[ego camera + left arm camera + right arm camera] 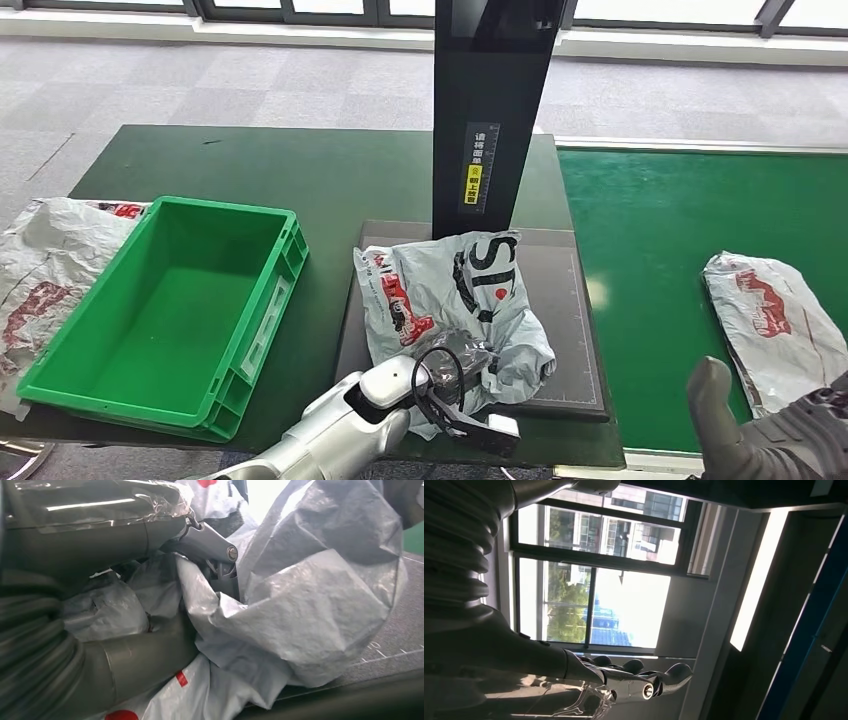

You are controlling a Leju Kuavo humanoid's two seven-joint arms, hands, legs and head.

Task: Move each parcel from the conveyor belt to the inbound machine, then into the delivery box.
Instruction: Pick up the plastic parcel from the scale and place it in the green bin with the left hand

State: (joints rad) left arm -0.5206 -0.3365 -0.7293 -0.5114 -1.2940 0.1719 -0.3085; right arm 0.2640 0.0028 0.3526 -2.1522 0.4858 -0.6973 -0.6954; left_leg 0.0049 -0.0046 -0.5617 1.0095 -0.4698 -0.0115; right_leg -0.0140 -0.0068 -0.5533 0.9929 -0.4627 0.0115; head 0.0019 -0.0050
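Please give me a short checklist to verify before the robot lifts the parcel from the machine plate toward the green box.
1. Left robot hand grips the grey parcel: ok; the wrist view shows fingers in the bag folds.
2. Parcel lies on the inbound machine plate: ok.
3. Green box has room: ok, nothing inside.
4. Right robot hand carries nothing: ok.
5. Grip firmness: cannot tell.

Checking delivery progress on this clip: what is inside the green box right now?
The green box shows only its bare green floor; no parcel lies in it. Its near wall hides a strip of the floor. A grey parcel lies on the scanner plate, gripped by the left hand.
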